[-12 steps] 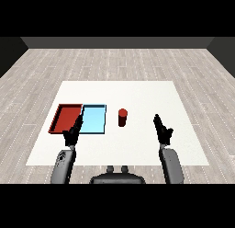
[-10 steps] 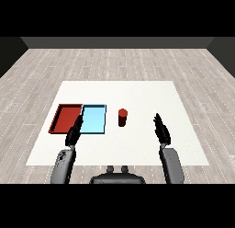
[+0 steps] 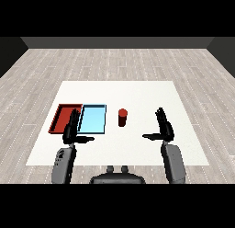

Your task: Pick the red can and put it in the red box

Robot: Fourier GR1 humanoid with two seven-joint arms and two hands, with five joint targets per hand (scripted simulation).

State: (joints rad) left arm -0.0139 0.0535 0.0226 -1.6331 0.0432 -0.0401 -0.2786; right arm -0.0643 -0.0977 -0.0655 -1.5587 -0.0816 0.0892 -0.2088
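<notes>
Right hand (image 3: 163, 127) has shifted slightly forward and to the right, fingers straight, holding nothing; reach is starting. Red can (image 3: 122, 117) stands upright at centre, untouched, just right of the light blue tray (image 3: 93, 120). Left hand (image 3: 72, 130) now open with thumb out, over red tray (image 3: 62, 117).

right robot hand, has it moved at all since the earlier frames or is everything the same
The right robot hand has shifted slightly forward and to the right, and is open with its thumb pointing at the can, not yet touching it. Nothing was taken hold of or let go. The left robot hand has also spread its thumb; the can, the red tray and the light blue tray stayed as they were.
</notes>
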